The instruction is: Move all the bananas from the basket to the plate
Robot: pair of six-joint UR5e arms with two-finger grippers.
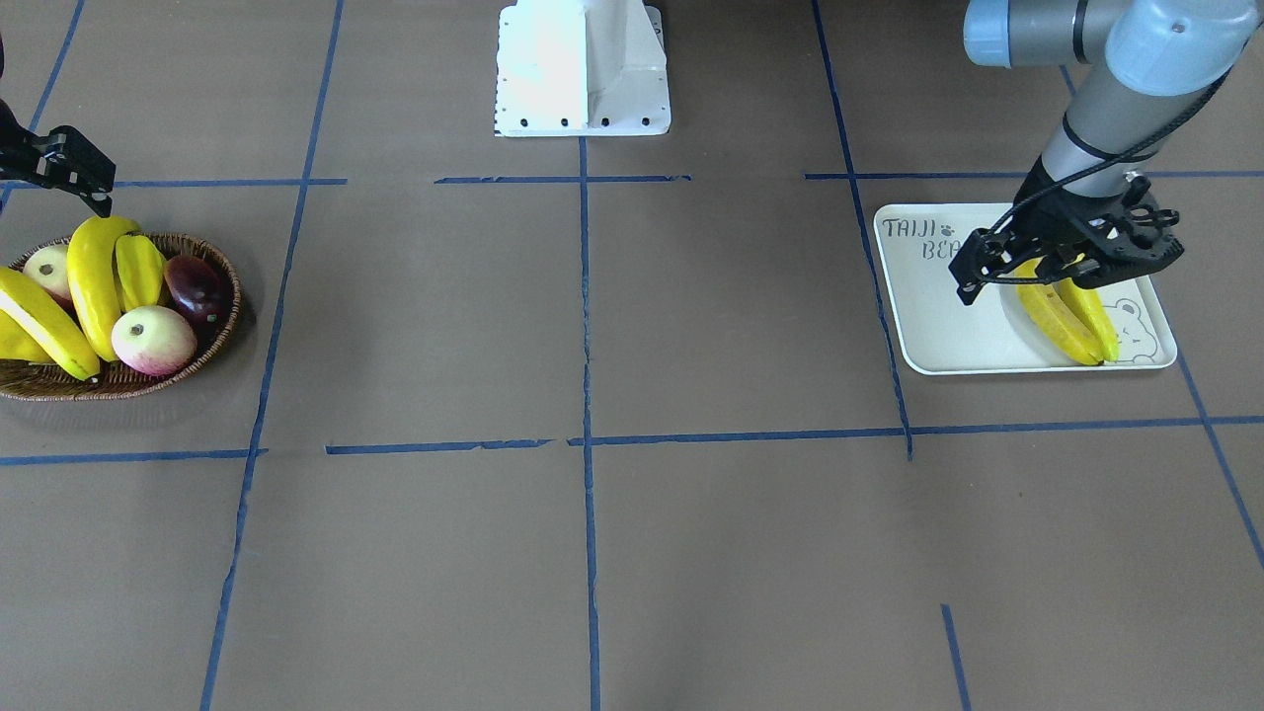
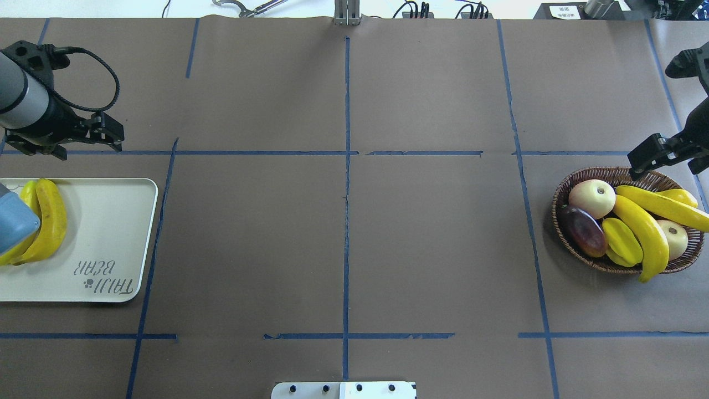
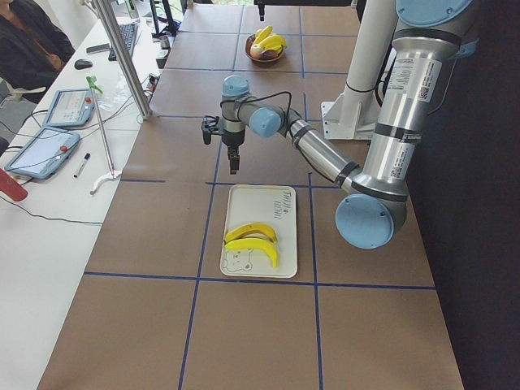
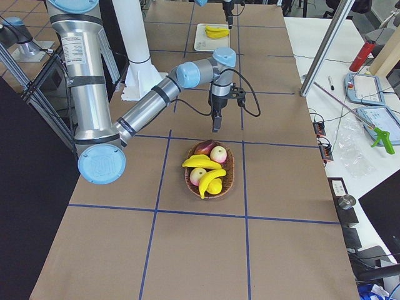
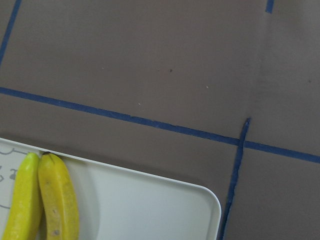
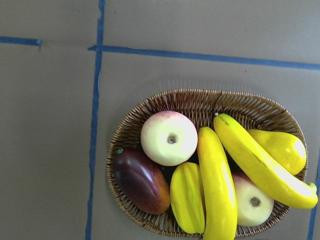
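Overhead exterior, plate [image 2: 111, 238] cropped, its bananas [image 2: 51, 219] part-hidden

Two smooth yellow bananas [image 2: 50, 221] lie side by side on the white plate [image 2: 105, 233] at my left end of the table [image 2: 343, 249], two more bananas [image 2: 645, 233] rest in the wicker basket [image 2: 570, 246] at my right.

**Q:** Where is the left arm [image 1: 1116, 109]?
**A:** It enters at the front view's upper right and slopes down to the left gripper [image 1: 970, 284], which points downward.
**Q:** And the right gripper [image 1: 97, 197]?
**A:** It is at the upper left edge, likewise pointing down. The fingers are wide open on both.
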